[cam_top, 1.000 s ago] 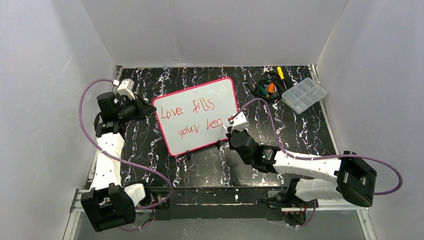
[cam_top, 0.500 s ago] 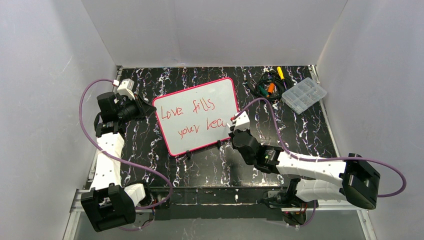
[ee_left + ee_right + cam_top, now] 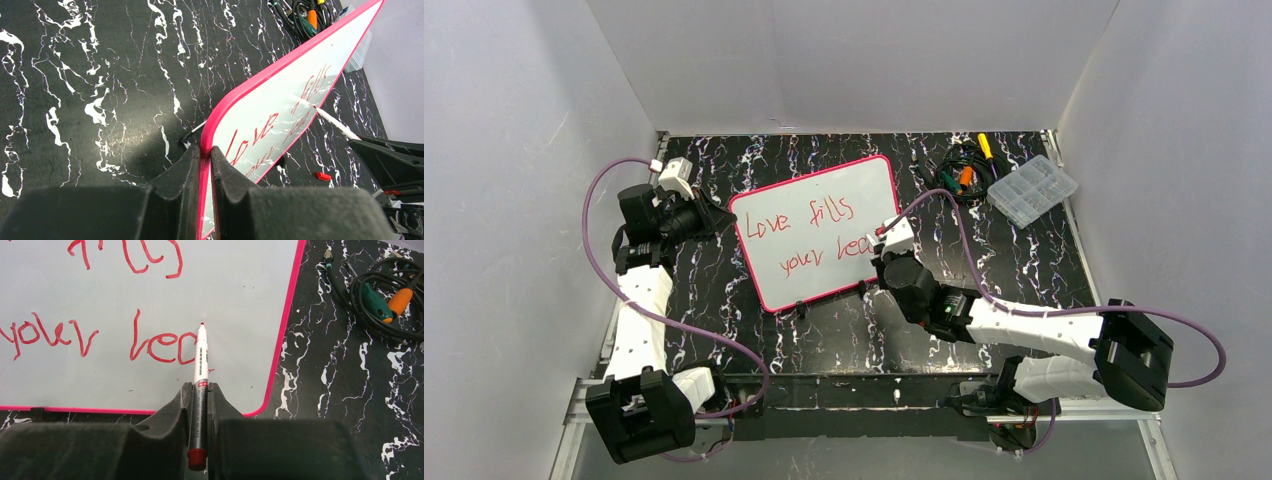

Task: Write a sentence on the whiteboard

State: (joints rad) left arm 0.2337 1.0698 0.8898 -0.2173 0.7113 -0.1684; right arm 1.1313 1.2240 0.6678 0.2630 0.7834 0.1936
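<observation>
The whiteboard (image 3: 819, 205), white with a pink-red rim, lies tilted on the black marbled table. The sentence (image 3: 812, 232) in red reads "Love fills" with "your hea" below. My left gripper (image 3: 205, 155) is shut on the whiteboard's left rim (image 3: 235, 95). In my right gripper (image 3: 200, 390), shut on it, is a white marker (image 3: 201, 355) with a red end plug. Its red tip rests over the board just above the last written letter (image 3: 187, 347). I cannot tell whether the tip touches the surface. The marker (image 3: 336, 125) also shows in the left wrist view.
A clear compartment box (image 3: 1032, 190) and a tangle of cables and screwdrivers (image 3: 962, 172) lie at the back right. A small red cap (image 3: 322, 176) sits on the table near the board's lower edge. White walls close in three sides.
My right gripper swung slightly right with the marker, then back left and up. The last letter of the second line gained a stroke. The left arm stayed still.
</observation>
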